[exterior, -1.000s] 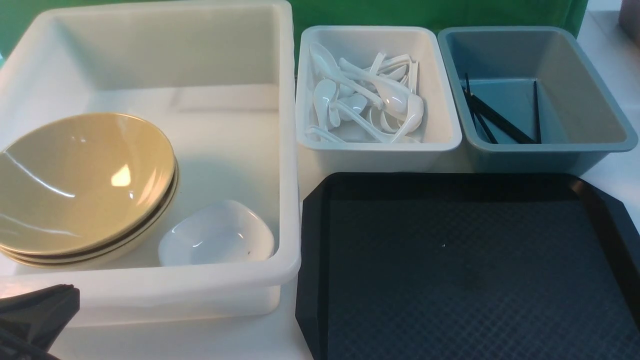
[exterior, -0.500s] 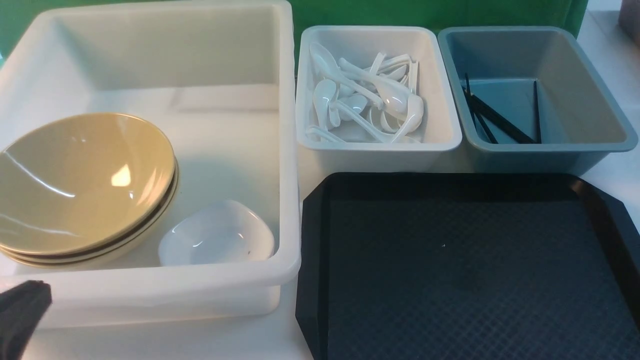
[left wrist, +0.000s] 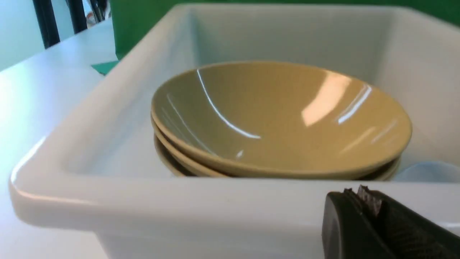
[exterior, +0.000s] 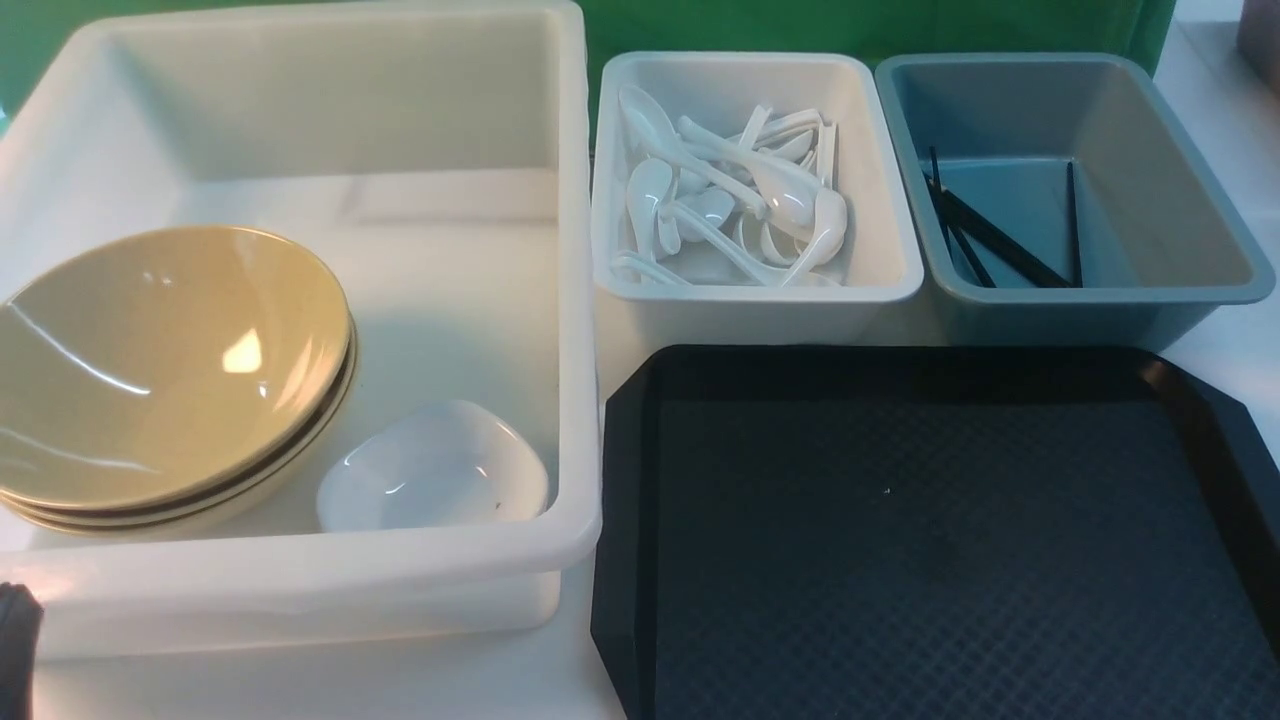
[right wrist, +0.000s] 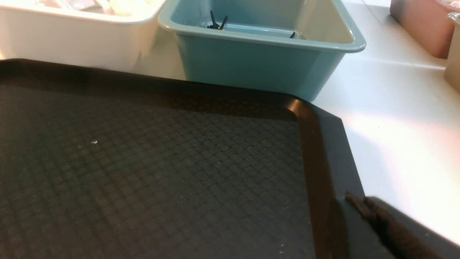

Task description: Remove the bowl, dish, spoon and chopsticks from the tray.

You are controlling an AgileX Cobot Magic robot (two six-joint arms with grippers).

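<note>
The big black diamond-textured tray (exterior: 940, 530) with its cut-off corners carries nothing at all now — bare surface right across, apart from a pale speck near the middle. That tells me the clearing looks done.

Over in the large white plastic tub (exterior: 575, 300), the wide glossy mustard-tan bowl (exterior: 165, 365) sits on top of a stack of the same kind, tilted a touch, nested so it takes no extra room. Just beside it, in the tub's near corner, lies the small rounded-square white dish (exterior: 432, 468), upright, close to the bowl stack, though I cannot tell if they touch.

The white soup spoon is somewhere in the jumble of white glossy soup spoons (exterior: 735, 205) in the smaller pale tub (exterior: 905, 270) behind the tray; which one, I cannot say. The thin black chopsticks (exterior: 990, 240) lie slanted on the floor of the grey-blue tub (exterior: 1255, 280) next door. Each sort has its own container, so it reads as sorting by kind.

The left gripper (left wrist: 363, 196) moves low outside the white tub's near wall, fingers pressed together, holding nothing. The right gripper (right wrist: 363, 207) hangs over the tray's right rim, jaws nearly together with nothing between them. To my eye the right is parked clear and the left is moving away because nothing is left to lift.
</note>
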